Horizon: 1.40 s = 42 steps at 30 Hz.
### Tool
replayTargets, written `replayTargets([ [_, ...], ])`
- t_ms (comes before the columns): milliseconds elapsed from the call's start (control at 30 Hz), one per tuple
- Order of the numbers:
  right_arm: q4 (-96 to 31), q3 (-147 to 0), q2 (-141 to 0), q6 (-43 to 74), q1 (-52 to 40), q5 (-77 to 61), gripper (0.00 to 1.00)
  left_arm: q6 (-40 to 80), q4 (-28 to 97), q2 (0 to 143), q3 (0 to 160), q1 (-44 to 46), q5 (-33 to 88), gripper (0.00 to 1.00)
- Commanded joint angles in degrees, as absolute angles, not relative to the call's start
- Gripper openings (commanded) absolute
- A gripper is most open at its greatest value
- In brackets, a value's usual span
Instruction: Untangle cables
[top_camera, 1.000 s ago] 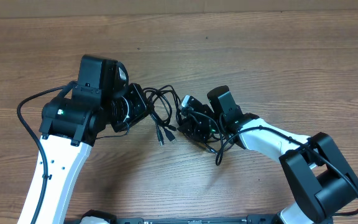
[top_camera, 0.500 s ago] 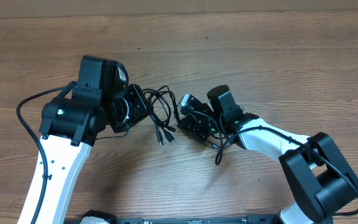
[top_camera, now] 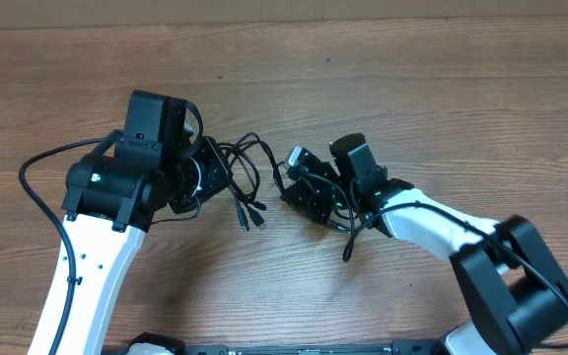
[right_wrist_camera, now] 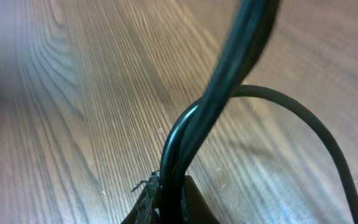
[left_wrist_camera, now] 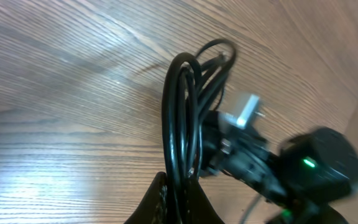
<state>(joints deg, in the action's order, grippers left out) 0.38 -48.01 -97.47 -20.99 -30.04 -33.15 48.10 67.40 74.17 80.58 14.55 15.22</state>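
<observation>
Both arms were in on the knot in the middle of the wooden surface (top_camera: 432, 89). The left pincer (top_camera: 217, 176) was closed tight on the cables (top_camera: 249, 163); in the left wrist view several black strands ran up out of its fingers, bunched in a tall loop. The right pincer (top_camera: 302, 192) was clamped too, on what looked like two or three strands twisted round each other just above its fingertips, with another strand arcing off to the side. The bundle spanned the gap between the two pincers. Its loops bulged toward the far side and two plug ends (top_camera: 249, 219) trailed toward the near edge, lying on the wood or just over it; I couldn't tell which.

The step in hand, as I read it: both grips set, ready for the pull-apart. The next move called for the arms to draw away from each other slowly, so the loops slid through rather than cinched. The catch was that each pincer seemed to hold more than one strand, so a straight pull might tighten the twist. One side might need to let go and take a single cord.
</observation>
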Motion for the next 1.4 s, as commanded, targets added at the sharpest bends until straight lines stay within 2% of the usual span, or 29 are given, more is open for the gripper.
replayTargets([
  [0,1.23,-48.84,-90.91,-20.82,-30.15,-34.63,0.05,48.66,67.55,74.26,81.14,14.7,13.3,0.04],
  [233,0.54,-48.84,-82.89,-20.8,-30.15,-34.63,0.05,48.66,67.88,74.26,81.14,14.7,10.31,0.04],
  [433,0.38,-48.84,-75.68,-19.53,-30.15,-34.57,0.06,48.64,71.59,74.26,81.14,14.7,2.61,0.04],
  [667,0.45,-48.84,-70.7,-18.0,-30.15,-31.0,0.05,46.28,74.35,74.26,81.14,14.7,2.13,0.04],
  [867,-7.49,-48.82,-71.72,-18.0,-30.15,-28.82,0.07,46.26,74.56,74.26,81.14,14.7,2.07,0.04],
  [967,-13.08,-48.82,-73.87,-18.04,-30.15,-24.4,0.32,45.15,74.54,74.26,81.14,14.7,1.93,0.04],
  [1100,-16.56,-48.82,-78.87,-18.02,-30.15,-21.15,0.51,39.13,74.35,74.26,81.14,14.7,1.93,0.04],
  [1367,-13.32,-48.82,-88.33,-16.51,-30.2,-23.7,0.53,34.2,73.84,74.26,81.14,14.72,2.81,0.04],
])
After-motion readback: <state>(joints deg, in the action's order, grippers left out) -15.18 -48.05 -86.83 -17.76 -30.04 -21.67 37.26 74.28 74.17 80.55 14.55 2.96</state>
